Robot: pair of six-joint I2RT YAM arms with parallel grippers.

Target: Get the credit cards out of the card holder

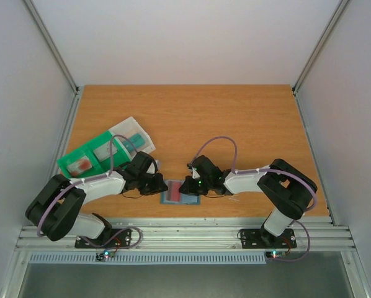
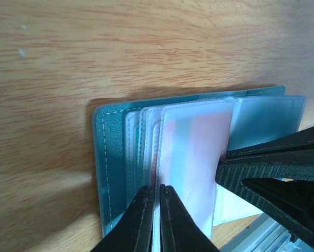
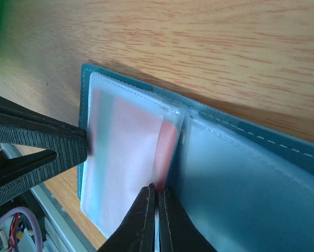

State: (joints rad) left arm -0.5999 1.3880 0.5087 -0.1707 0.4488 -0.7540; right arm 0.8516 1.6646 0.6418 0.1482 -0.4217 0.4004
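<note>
Pinching the open card holder point(image 2: 107, 157)
Nipped narrow: clear sleeve point(image 2: 194, 157) in left gripper point(image 2: 156, 190), reddish-pink card point(image 3: 166, 147) in right gripper point(image 3: 157, 190)

We see the wooden desk point(image 1: 235, 118) carrying an open card holder point(image 1: 179, 195) at its near edge and a green tray point(image 1: 66, 165) by its left edge.

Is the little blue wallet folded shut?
No, the card holder lies open on the table, with a pink card showing inside.
</note>
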